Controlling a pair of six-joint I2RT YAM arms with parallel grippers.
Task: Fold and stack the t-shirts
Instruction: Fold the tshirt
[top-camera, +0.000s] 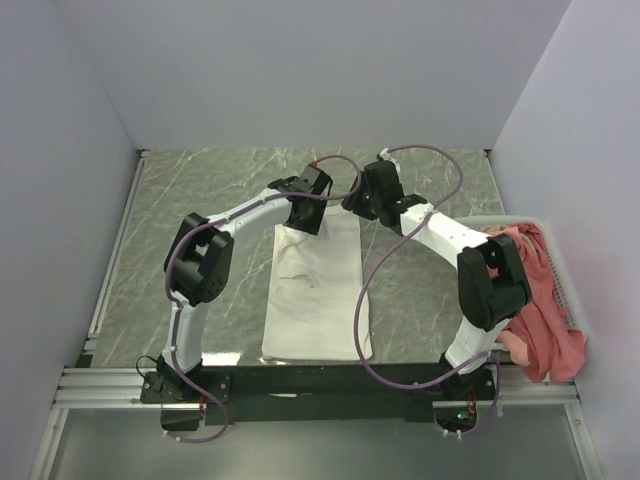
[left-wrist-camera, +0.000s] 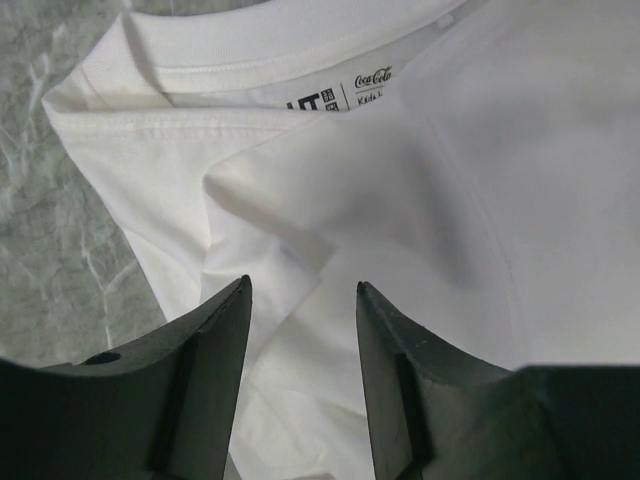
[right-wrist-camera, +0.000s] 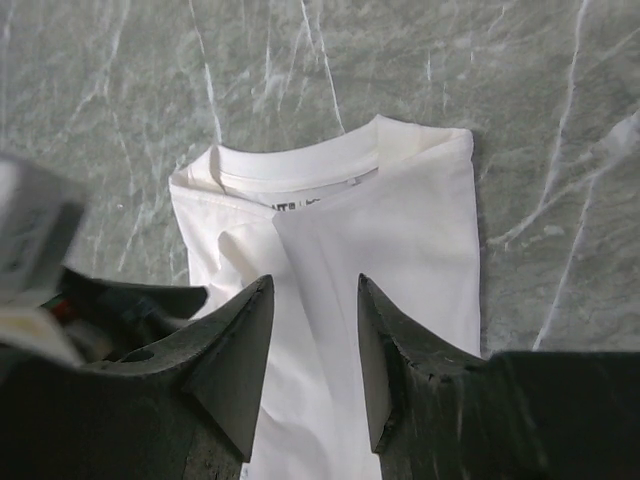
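Observation:
A white t-shirt (top-camera: 316, 290) lies on the table, folded lengthwise into a narrow strip with both sides turned in, collar at the far end. Its collar and label show in the left wrist view (left-wrist-camera: 330, 60) and in the right wrist view (right-wrist-camera: 330, 230). My left gripper (top-camera: 303, 217) is open and empty just above the shirt's far left corner (left-wrist-camera: 302, 285). My right gripper (top-camera: 362, 203) is open and empty above the far right end (right-wrist-camera: 315, 285). Salmon-pink shirts (top-camera: 540, 300) hang over the basket at the right. No red print shows.
A white plastic slatted basket (top-camera: 560, 262) stands at the table's right edge beside the right arm's base. The grey marbled tabletop (top-camera: 200, 190) is bounded by white walls on three sides. The left gripper's body shows at the left of the right wrist view (right-wrist-camera: 60, 300).

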